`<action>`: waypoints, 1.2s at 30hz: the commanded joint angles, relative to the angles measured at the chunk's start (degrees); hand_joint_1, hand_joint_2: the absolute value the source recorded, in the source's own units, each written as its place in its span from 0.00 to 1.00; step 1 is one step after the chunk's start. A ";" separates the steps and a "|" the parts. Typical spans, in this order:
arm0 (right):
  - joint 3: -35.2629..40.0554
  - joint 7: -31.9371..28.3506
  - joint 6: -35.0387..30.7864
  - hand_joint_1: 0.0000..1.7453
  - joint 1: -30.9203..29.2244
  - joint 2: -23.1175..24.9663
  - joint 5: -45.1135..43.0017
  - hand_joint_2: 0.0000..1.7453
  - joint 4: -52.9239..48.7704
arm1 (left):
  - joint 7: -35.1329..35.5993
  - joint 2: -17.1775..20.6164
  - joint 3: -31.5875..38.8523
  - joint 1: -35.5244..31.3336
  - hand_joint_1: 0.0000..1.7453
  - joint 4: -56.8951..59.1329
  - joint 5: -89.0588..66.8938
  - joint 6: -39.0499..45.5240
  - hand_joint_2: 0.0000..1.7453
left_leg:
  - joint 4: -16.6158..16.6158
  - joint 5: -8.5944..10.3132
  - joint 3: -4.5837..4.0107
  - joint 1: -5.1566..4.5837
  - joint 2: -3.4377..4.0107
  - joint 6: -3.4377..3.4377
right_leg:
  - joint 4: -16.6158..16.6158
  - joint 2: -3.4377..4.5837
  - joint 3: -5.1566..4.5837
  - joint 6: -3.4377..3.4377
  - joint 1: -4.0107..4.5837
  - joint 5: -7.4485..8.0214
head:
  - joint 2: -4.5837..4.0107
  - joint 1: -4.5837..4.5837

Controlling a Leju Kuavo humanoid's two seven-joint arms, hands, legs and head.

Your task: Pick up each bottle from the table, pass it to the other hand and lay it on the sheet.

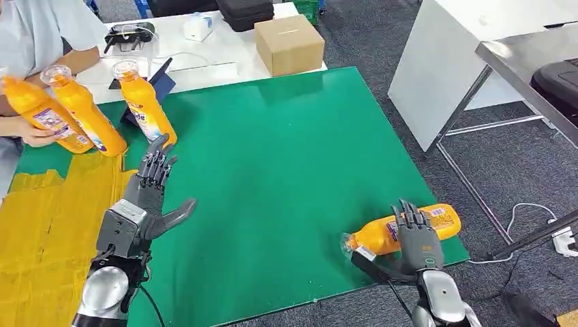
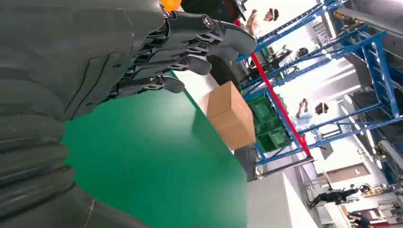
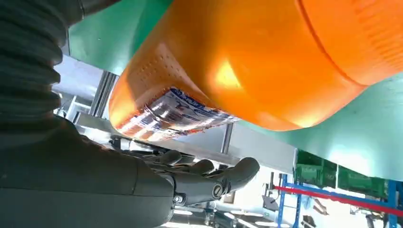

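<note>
Orange bottle, lying on its side at the near right edge of the green desk, clear cap toward the left, base toward the right; label with purple and white print, writing too small to read in the head view and blurred in the right wrist view. Right hand rests over the middle of this bottle, fingers laid straight across the top of it and the thumb low on the near side; whether they grip it or only touch it cannot be told. Left hand raised over the left part of the desk, holding nothing, fingers stretched out and spread, thumb wide to the right. Yellow sheet covers the near left of the desk, cut off by the picture edge. Three more orange bottles at the far left: one standing tilted just beyond the left fingertips, label partly readable as letters ending "le"; two others leaning, only the leftmost held by a person's hand, the person cut off at the frame edge. Brown cardboard box on a white table beyond the far edge of the desk, with a black case partly cut off at the top.
</note>
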 commanded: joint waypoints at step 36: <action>-1.24 -7.42 4.90 0.00 1.23 -10.87 -1.21 1.00 5.74 | -0.80 0.21 1.61 -0.14 0.00 2.71 2.82 -1.48 1.00 | 0.00 -0.22 0.82 0.09 -0.45 0.03 | -0.13 0.00 0.92 -0.11 -0.01 -0.20 | 0.00 0.00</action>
